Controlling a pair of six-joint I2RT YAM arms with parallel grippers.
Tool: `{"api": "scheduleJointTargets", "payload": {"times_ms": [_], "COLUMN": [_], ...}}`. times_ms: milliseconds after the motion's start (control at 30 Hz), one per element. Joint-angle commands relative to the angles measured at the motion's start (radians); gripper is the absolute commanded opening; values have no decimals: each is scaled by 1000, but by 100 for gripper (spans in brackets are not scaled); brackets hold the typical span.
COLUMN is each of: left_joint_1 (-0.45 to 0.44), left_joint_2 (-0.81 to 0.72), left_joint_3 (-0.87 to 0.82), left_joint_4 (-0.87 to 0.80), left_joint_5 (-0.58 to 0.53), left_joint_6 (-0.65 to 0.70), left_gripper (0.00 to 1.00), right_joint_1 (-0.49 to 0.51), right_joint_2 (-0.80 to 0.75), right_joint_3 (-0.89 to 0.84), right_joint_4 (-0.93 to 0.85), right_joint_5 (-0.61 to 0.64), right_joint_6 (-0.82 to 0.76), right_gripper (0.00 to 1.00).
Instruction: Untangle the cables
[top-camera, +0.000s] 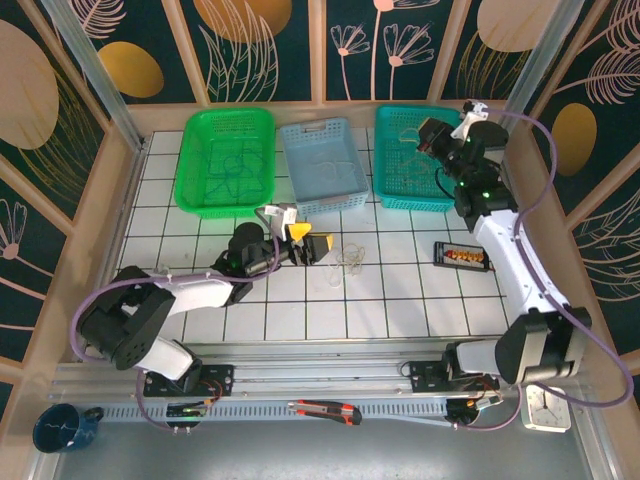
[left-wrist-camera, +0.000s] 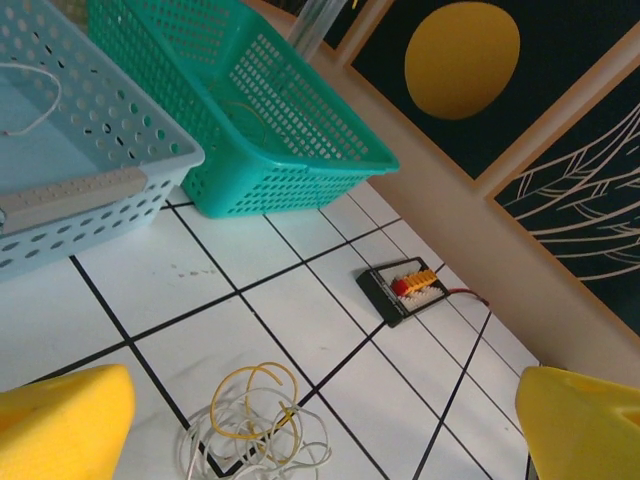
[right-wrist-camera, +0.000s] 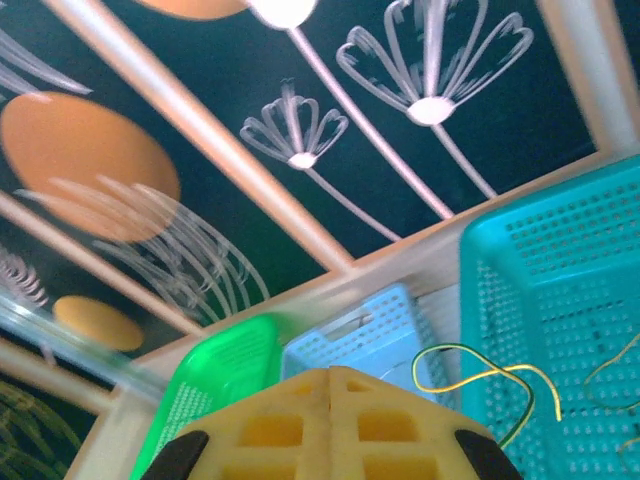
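**Cables** (left-wrist-camera: 255, 425): a loose tangle of whitish and yellowish-tan loops lying flat on the white tiled counter (top-camera: 400, 300). It sits just ahead of the left hand (top-camera: 305, 244), in line with the gap between its yellow fingers (left-wrist-camera: 60, 425), and neither finger touches it.

**Left hand:** fingers spread wide apart, nothing between them, well above the counter and pointing at the tangle.

**Yellow-green cable** (right-wrist-camera: 480, 375): a single thin strand. It curls out from beside the tip of the right hand (right-wrist-camera: 330, 378) and droops in an arc below and to that hand's right, over the teal basket (right-wrist-camera: 560, 300).

**Right hand:** fingers pressed together with the strand pinched at the tip, raised well above the counter.

**Teal basket:** directly beneath the right hand, with a few yellowish wires inside.

**Light blue basket** (top-camera: 290, 170): beyond the left hand, between the two other baskets, with one whitish wire inside.

**Green basket** (top-camera: 190, 150): beyond the left hand and to its left, with dark thin wires inside.

**Black connector board** (left-wrist-camera: 410, 288): orange and red blocks on top. It lies on the counter ahead of the left hand, past the tangle and well apart from it.

**Utility knife** (top-camera: 325, 410): on the rail behind both hands, between the arm bases.
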Motion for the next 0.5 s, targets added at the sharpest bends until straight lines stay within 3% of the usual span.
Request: {"api": "scheduleJointTargets", "payload": {"times_ms": [0, 433, 467], "left_joint_1": [-6, -5, -4], "left_joint_2": [-53, -153, -153], "left_joint_3": [-27, -53, -53], "left_joint_4": [-10, -53, -50], "left_joint_5": [-42, -92, -95], "left_joint_6": [8, -7, -10], "left_gripper": [99, 99, 99], "right_joint_1": [-31, -94, -97], "right_joint_2": [55, 369, 397], "right_joint_3": [5, 140, 165], "right_joint_4": [100, 153, 142], "right_joint_5": [71, 102, 81], "right_joint_6": [12, 15, 9], "right_gripper": [0, 0, 6]}}
